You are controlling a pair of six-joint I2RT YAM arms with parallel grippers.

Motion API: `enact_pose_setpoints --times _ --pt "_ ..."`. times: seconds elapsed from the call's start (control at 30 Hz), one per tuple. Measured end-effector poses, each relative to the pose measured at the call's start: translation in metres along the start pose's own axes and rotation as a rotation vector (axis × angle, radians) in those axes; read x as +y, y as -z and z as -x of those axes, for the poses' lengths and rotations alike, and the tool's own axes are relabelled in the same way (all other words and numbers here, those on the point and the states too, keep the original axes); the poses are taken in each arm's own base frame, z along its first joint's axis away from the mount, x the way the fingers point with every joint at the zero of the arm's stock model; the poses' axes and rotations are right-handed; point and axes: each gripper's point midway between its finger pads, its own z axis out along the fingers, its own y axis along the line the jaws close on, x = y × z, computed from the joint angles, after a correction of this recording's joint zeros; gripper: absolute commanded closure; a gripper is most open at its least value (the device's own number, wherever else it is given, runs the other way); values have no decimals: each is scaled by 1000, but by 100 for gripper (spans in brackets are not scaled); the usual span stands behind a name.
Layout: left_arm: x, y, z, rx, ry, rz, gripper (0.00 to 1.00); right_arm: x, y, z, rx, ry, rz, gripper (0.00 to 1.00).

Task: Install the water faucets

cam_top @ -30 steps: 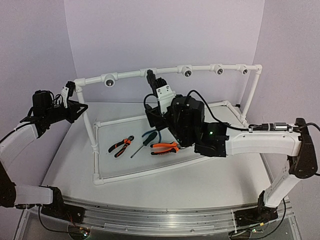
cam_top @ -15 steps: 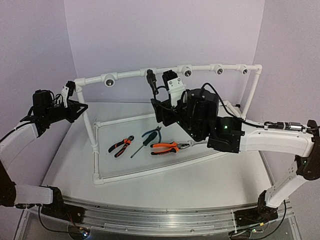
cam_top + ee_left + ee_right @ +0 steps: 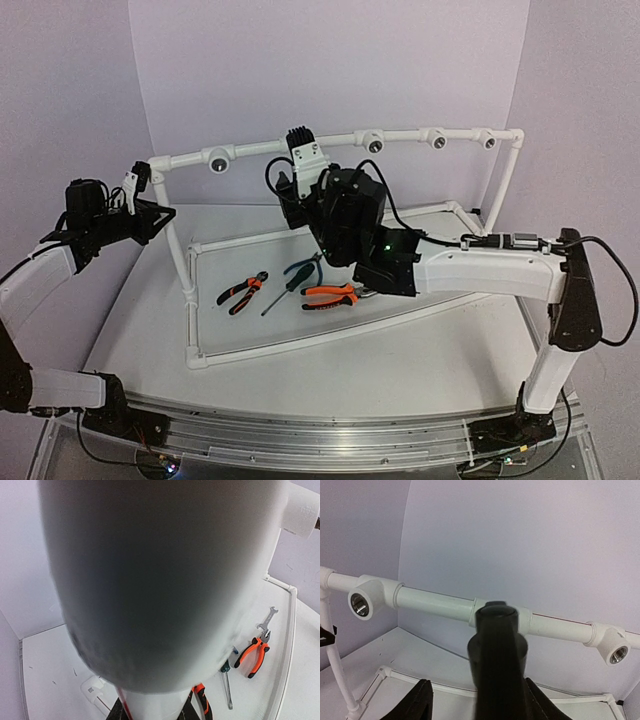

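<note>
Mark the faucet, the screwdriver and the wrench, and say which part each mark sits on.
faucet (image 3: 496, 650): right wrist view, middle of its black body.
screwdriver (image 3: 296, 275): top view, its handle.
wrench (image 3: 266, 621): left wrist view, its shaft.

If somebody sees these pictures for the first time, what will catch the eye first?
First, the right end effector up at the white pipe rail at the back, its fingers on either side of a black faucet there. Then the left end effector clamped on the left corner post, and orange-handled pliers lying on the table.
</note>
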Motion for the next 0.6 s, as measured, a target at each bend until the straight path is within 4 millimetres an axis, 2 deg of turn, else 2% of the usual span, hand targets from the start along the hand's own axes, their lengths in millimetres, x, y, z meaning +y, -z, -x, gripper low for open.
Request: enact_pose_setpoints --times 0.2,0.37,0.6 --pt "0 0 0 0 -1 -1 100 -10 -14 7 -32 -14 -72 63" --pt "0 0 0 0 -1 -1 100 -18 -18 9 -41 -27 -123 86" --pt "0 0 0 0 -3 -2 100 -20 -18 9 -45 -94 -138 100"
